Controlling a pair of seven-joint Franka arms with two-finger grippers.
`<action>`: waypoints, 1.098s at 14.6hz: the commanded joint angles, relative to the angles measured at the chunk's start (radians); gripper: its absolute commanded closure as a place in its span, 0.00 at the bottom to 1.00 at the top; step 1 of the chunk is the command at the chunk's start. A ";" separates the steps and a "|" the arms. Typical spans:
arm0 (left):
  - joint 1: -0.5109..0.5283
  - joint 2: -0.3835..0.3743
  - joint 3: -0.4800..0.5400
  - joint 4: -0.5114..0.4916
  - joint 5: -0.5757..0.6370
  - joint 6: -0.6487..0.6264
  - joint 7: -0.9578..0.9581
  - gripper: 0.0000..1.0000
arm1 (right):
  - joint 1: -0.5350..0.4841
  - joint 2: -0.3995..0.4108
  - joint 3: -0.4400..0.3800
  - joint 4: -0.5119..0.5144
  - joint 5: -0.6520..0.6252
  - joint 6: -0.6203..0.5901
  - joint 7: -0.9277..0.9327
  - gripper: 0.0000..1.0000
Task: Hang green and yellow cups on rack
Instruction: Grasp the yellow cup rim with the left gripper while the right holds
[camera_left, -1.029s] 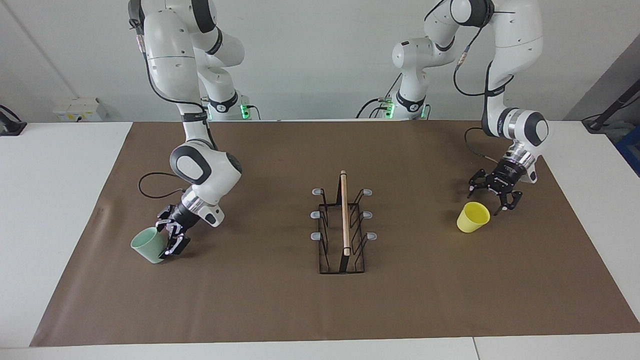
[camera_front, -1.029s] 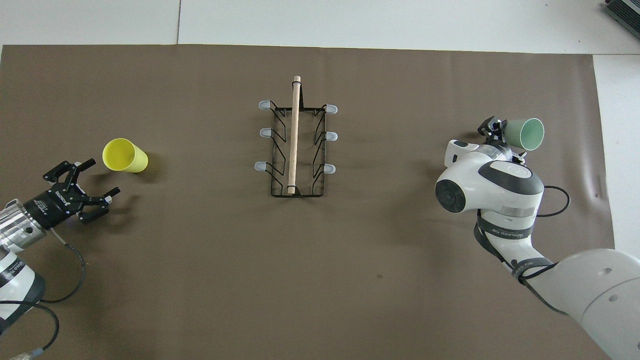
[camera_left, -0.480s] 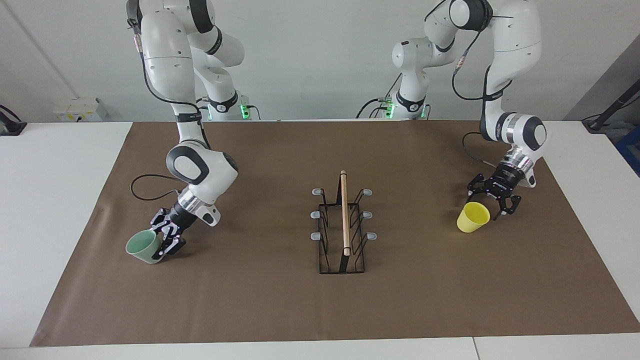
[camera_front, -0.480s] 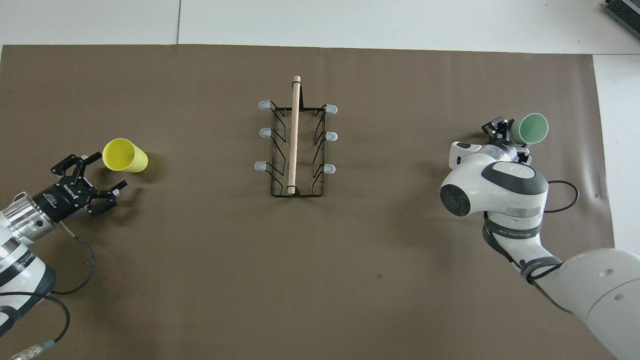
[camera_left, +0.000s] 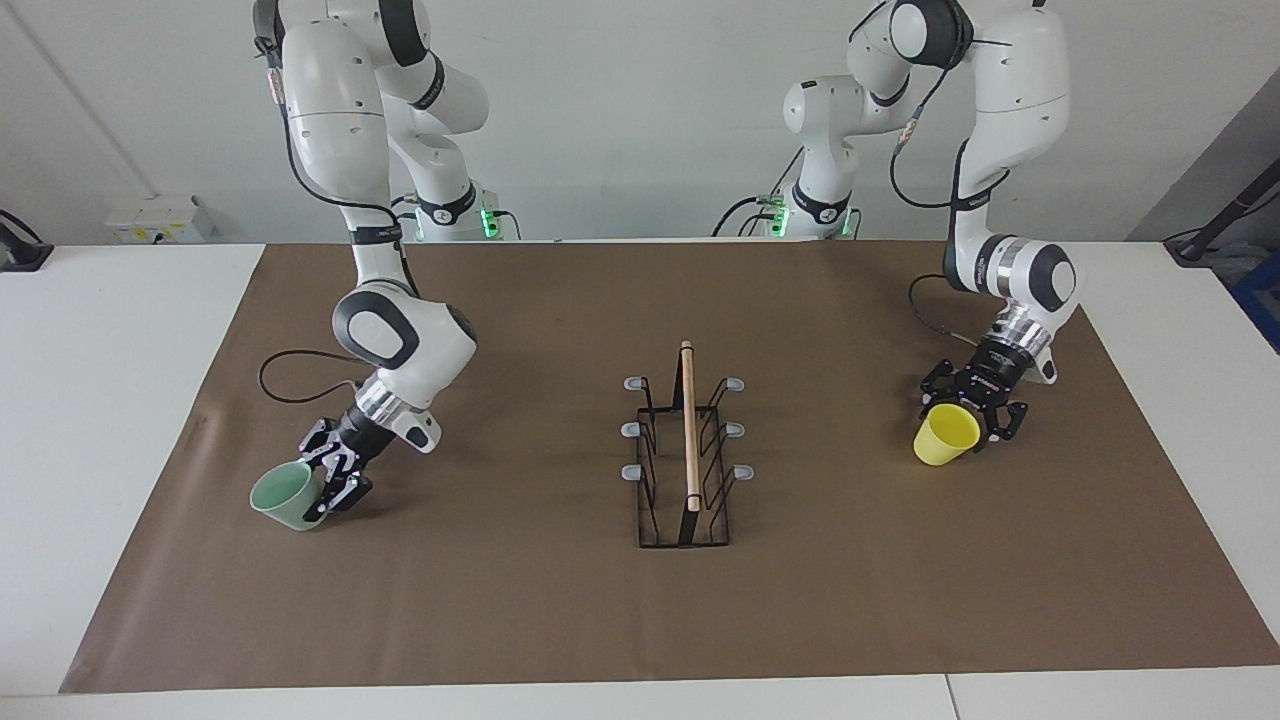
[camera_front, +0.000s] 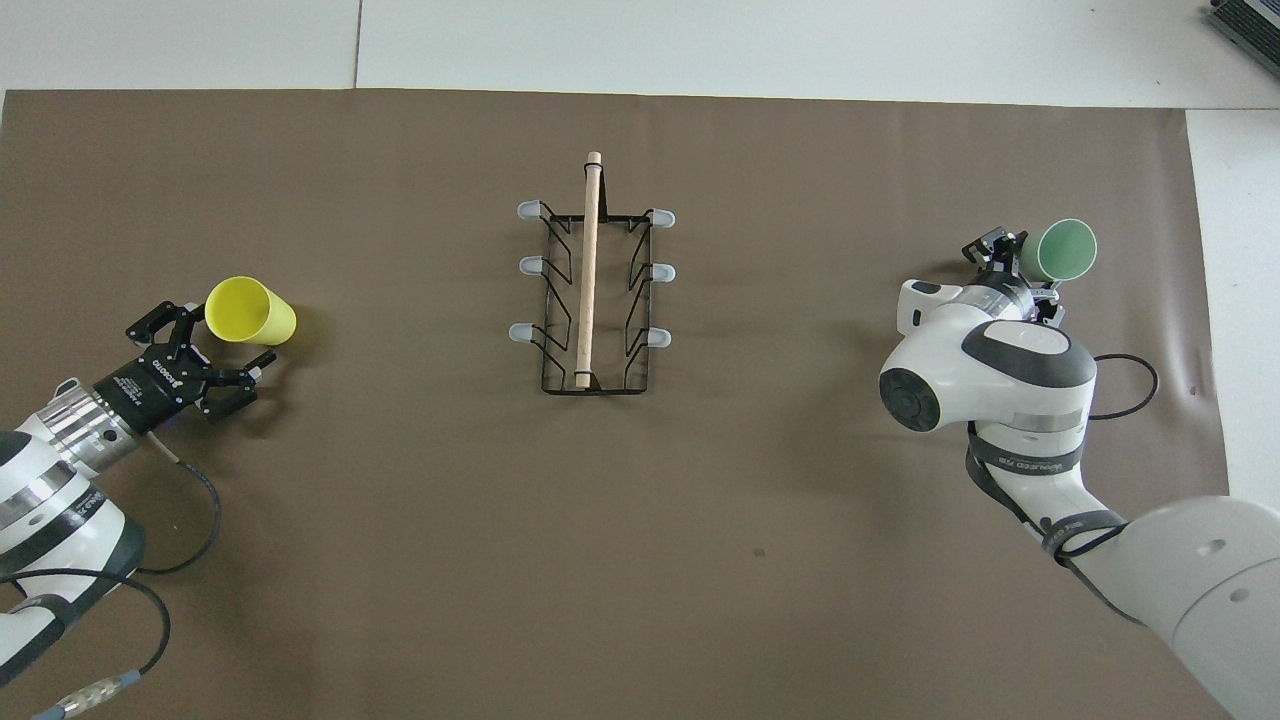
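Both arms are down at their cups at once, so this looks like the pick-up stage on two fronts, with nothing on the rack (camera_left: 686, 450) yet; it stands in the middle of the brown mat (camera_left: 560, 610), wooden rod (camera_front: 588, 270) along its top and all six grey-tipped prongs bare. At the right arm's end of the table, the right gripper (camera_left: 330, 478) has its fingers closed around the body of the green cup (camera_left: 284, 496), gripping it from the side, and the cup sits upright with its mouth turned up; whether its base rests on the mat or has just cleared it, I cannot tell. At the left arm's end, the left gripper (camera_left: 975, 415) is spread wide and empty, its fingers on either side of the rim of the yellow cup (camera_left: 944, 434), which stands upright on the mat with its mouth up; one finger looks to be right at the rim, though actual contact is not clear. My read: the left side needs to close on the yellow rim before anything else, squarely, because a light tapered cup standing upright could tip or skid away; the right side needs a lift, a carry toward the rack, and a turn so the cup's mouth goes over a prong
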 joint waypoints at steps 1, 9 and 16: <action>-0.038 0.023 0.006 0.021 -0.052 0.033 0.014 0.00 | -0.018 -0.022 0.010 0.015 0.023 0.030 -0.057 1.00; -0.104 0.034 0.006 0.025 -0.139 0.084 0.033 0.00 | -0.003 -0.131 0.016 0.036 0.515 0.053 -0.160 1.00; -0.107 0.034 0.008 0.024 -0.170 0.090 0.074 1.00 | 0.045 -0.215 0.028 0.072 1.007 -0.017 -0.160 1.00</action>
